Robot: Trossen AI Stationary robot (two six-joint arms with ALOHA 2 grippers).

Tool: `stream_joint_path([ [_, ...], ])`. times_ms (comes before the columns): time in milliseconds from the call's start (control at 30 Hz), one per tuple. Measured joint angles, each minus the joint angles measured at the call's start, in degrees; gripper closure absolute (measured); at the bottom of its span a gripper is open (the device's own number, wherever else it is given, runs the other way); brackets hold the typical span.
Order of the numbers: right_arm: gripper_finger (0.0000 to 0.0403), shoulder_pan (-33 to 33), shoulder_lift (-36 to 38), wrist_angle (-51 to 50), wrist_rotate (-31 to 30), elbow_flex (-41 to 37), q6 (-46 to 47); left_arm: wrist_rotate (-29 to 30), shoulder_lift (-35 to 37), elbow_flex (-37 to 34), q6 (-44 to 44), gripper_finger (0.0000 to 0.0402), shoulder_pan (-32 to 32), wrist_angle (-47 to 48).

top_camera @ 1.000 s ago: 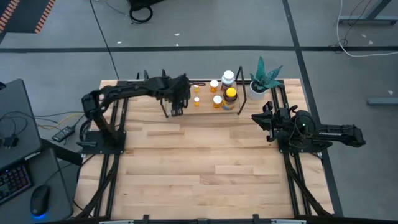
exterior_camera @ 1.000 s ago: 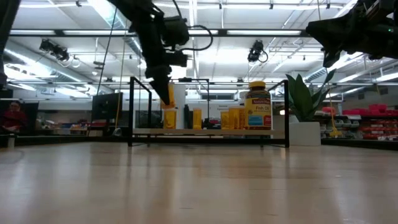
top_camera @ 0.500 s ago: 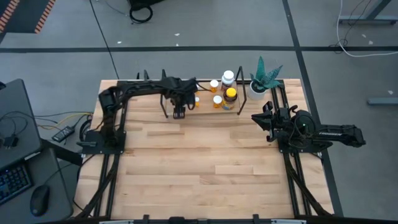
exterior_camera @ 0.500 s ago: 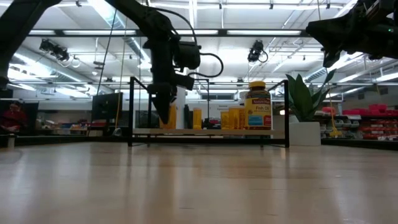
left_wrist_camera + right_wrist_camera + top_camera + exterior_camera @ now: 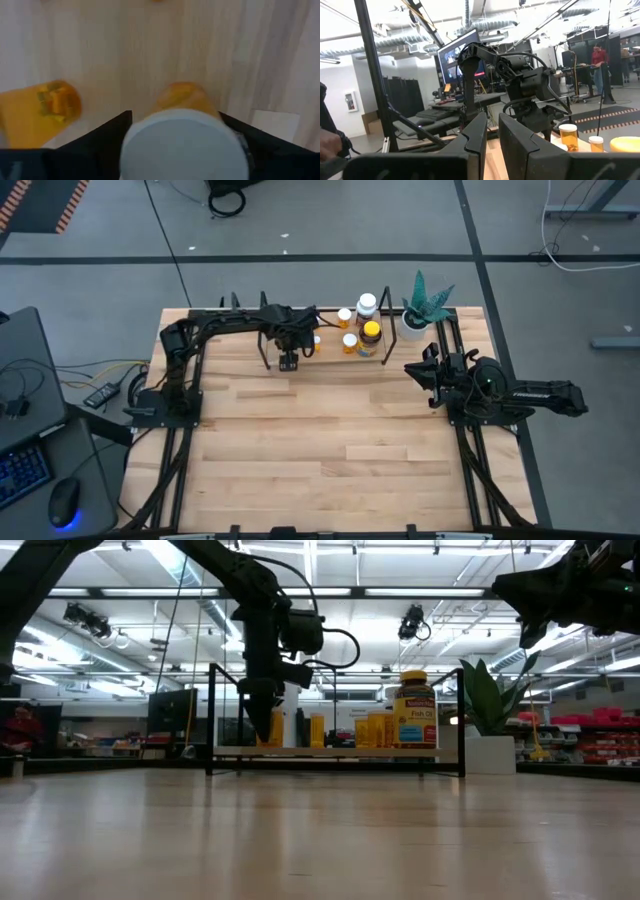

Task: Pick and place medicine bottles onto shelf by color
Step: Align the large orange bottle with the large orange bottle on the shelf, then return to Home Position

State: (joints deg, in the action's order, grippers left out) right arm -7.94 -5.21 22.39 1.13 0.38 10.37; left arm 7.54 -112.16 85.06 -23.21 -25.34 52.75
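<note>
Standing on the shelf, an orange white-capped bottle.

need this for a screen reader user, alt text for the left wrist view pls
Looking down past the left claw, an orange medicine bottle with a white cap stands between its two dark fingers on the light wooden shelf board. Another orange bottle stands beside it.

Your left gripper hangs over the shelf beside an orange bottle; the fish-oil bottle stands farther right.
</note>
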Motion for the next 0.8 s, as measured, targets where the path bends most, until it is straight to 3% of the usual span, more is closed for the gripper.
stream_joint_path([
  [300,0.0346,0.0,0.0,0.0,0.0,0.0,0.0,4.2,0.3,1.2,-0.1,0.0072,0.1,1.5],
  [633,0.0346,0.0,0.0,0.0,0.0,0.0,0.0,4.9,0.3,13.0,-1.4,0.0067,1.2,8.3],
  [800,0.0346,0.0,0.0,0.0,0.0,0.0,0.0,5.0,3.8,16.3,-1.2,0.0067,2.2,8.3],
])
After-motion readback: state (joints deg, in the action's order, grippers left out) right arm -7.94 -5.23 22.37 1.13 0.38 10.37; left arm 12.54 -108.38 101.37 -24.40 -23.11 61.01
